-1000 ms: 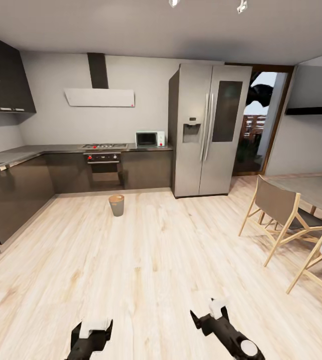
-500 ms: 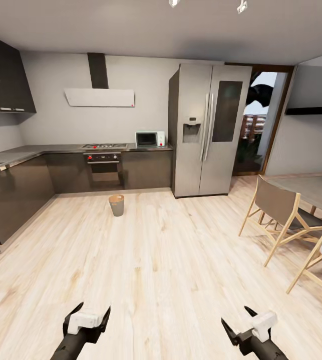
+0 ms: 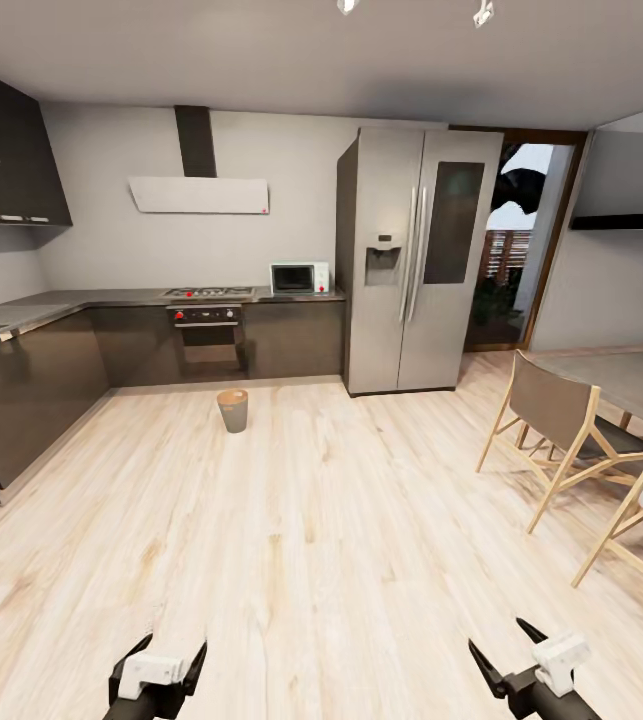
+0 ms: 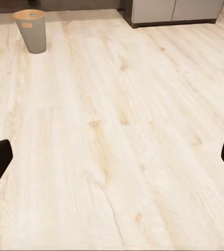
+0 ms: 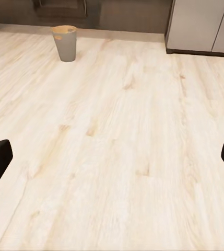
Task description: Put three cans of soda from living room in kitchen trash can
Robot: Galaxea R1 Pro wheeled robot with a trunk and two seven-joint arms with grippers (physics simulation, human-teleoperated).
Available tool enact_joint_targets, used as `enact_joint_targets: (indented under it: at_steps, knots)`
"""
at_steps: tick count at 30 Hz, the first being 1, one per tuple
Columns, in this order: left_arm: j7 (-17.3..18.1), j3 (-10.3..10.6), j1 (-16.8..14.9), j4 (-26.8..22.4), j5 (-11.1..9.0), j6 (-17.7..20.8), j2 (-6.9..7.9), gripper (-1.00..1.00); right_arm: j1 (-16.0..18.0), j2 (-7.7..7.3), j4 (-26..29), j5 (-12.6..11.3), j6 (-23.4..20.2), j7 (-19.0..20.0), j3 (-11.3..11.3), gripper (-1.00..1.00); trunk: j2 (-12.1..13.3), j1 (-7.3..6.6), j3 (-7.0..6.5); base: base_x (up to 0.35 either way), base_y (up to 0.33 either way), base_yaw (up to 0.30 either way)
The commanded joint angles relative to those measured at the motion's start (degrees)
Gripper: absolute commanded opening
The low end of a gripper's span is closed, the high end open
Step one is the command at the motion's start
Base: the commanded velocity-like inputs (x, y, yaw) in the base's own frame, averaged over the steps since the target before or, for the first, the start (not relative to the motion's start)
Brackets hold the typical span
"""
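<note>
Standing far off on pale wood floor (image 3: pixel 291 520): small round grey bin with orange-brown inside (image 3: pixel 232 410), in front of dark grey cabinets (image 3: pixel 291 338), left of tall steel fridge (image 3: pixel 416 260). White microwave (image 3: pixel 299 277) on counter. Wooden chairs (image 3: pixel 561 440) at right. Left black gripper (image 3: pixel 158 668) near bottom left, fingers wide apart, holding nothing. Right black gripper (image 3: pixel 521 660) near bottom right, fingers wide apart, holding nothing
</note>
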State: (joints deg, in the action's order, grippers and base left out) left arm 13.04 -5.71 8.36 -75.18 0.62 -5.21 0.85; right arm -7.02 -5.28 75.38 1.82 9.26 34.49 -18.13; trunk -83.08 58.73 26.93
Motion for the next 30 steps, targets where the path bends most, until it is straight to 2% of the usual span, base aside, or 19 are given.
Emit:
enact_joint_targets:
  at_steps: [1,9,26,30]
  knots:
    - [0.0,0.1,0.0,1.7,0.0,0.0,-0.05,1.00,0.0,0.00,-0.7,0.1,0.0,0.0,0.0,1.00,0.0,0.00,0.00,0.000,0.000,0.000]
    - [0.1,-0.1,-0.1,3.3,0.1,0.3,-0.01,1.00,0.0,0.01,-2.5,0.3,0.1,-1.3,0.1,1.00,0.0,0.00,0.00,0.084,0.041,0.000]
    - [0.0,-0.2,-0.1,3.8,0.2,0.5,-0.03,1.00,0.1,0.01,-5.2,0.5,0.1,-1.7,0.5,1.00,0.0,0.00,0.00,0.260,0.159,0.000]
    - [0.0,-0.2,-0.1,4.3,0.2,0.3,-0.06,1.00,0.1,0.04,-5.3,0.6,0.1,-1.8,0.5,1.00,0.0,0.00,-0.08,0.264,0.172,0.115]
